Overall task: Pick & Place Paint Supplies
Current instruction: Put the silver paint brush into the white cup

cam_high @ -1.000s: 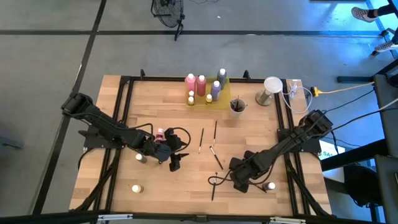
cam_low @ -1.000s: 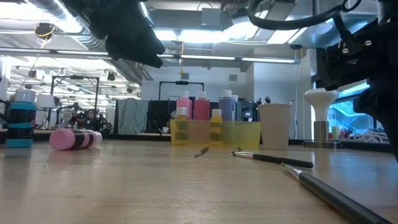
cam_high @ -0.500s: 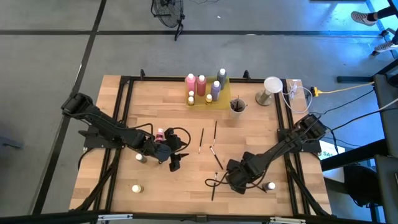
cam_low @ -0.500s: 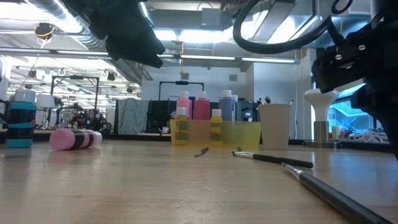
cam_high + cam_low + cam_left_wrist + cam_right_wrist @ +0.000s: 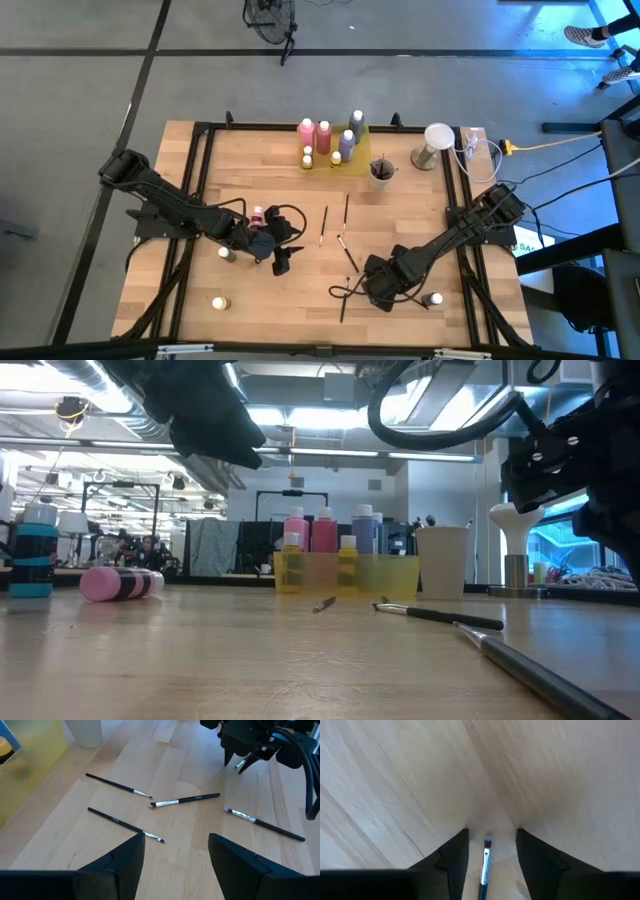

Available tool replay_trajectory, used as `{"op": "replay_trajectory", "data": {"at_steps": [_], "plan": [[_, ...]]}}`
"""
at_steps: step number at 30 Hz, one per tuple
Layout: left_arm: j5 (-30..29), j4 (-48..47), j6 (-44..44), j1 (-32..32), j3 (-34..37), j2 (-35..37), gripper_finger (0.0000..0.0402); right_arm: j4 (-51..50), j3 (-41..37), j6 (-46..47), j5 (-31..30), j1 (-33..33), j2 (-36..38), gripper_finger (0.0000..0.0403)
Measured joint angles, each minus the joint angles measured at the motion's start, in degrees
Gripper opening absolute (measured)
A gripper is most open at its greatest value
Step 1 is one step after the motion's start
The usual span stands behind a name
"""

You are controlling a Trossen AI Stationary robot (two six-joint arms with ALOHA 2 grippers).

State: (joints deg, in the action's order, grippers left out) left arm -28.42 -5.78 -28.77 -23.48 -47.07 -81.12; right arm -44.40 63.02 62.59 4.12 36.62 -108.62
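Observation:
My right gripper [image 5: 487, 837] is open and points down at the table near its near edge. Its fingers stand on either side of a thin dark-handled paintbrush [image 5: 485, 865] without touching it. That brush [image 5: 343, 302] lies flat on the wood. My left gripper [image 5: 175, 840] is open and holds nothing; it waits left of centre [image 5: 280, 262]. Four more brushes [image 5: 324, 225] [image 5: 346, 210] [image 5: 347, 250] lie flat on the table. A pink bottle [image 5: 258, 216] lies on its side beside the left arm. Small pale-capped bottles [image 5: 218, 302] [image 5: 435, 298] stand near the near edge.
A translucent yellow tray [image 5: 355, 160] at the far edge holds pink, purple and small bottles. Beside it stands a cup [image 5: 381, 172] with brushes in it, then a white lamp-like stand [image 5: 437, 140]. A black frame [image 5: 200, 150] rims the table.
My right gripper has edged a little toward the table's near edge, over the near brush. The left arm and the objects have stayed where they were.

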Motion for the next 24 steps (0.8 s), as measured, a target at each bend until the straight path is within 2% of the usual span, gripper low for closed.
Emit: {"op": "replay_trajectory", "data": {"at_steps": [5,20,24], "plan": [[0.0,0.0,0.0,0.0,0.0,0.0,0.0213,0.1,0.0,1.7,0.7,0.1,0.0,0.0132],[0.0,0.0,0.0,0.0,0.0,0.0,0.0213,0.6,0.0,3.0,1.2,0.1,0.0,0.0009],[0.0,0.0,0.0,0.0,0.0,0.0,0.0213,0.7,0.0,3.0,1.2,0.1,0.0,0.0003]]}}
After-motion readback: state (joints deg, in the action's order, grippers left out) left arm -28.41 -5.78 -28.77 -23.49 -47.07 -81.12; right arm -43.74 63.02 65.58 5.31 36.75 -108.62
